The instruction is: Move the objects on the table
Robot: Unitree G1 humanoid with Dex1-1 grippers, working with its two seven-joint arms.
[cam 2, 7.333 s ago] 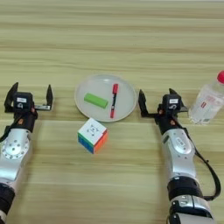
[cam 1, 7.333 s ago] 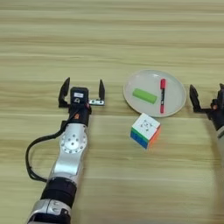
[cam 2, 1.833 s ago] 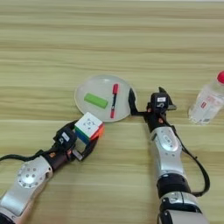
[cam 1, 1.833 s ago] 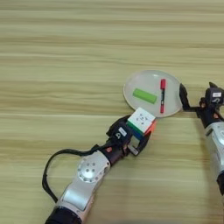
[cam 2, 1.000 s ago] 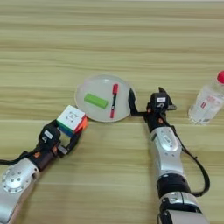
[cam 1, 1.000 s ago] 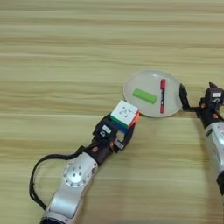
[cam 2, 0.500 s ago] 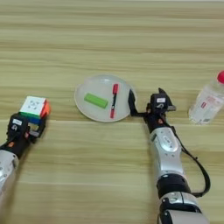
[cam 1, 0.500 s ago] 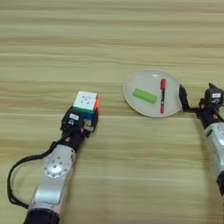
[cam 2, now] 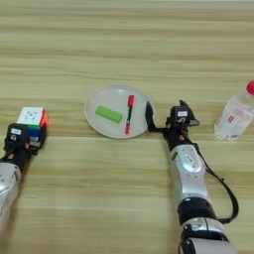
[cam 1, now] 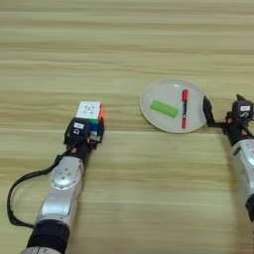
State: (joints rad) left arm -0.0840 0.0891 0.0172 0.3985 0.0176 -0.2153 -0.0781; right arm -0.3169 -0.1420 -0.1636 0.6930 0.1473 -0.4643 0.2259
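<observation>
- Left gripper (cam 1: 88, 130) is letting go of the cube (cam 1: 90, 113), a blocky, white-topped thing with coloured sides, at the left of the wood-grain worktop (cam 1: 124, 44).
- Right gripper (cam 2: 164, 115), fingers spread and empty, sits beside the round, smooth plate (cam 2: 116, 117).
- A flat green block (cam 2: 108, 113) and slim marker (cam 2: 129, 113) lie on the plate.
- A clear plastic bottle (cam 2: 236, 114) stands far right.

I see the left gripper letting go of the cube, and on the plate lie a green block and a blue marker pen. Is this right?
Not quite: the marker pen is red and black, not blue, as the right eye view shows. The rest holds: it lies beside the green block on the plate, and the left gripper is letting go of the cube.
</observation>
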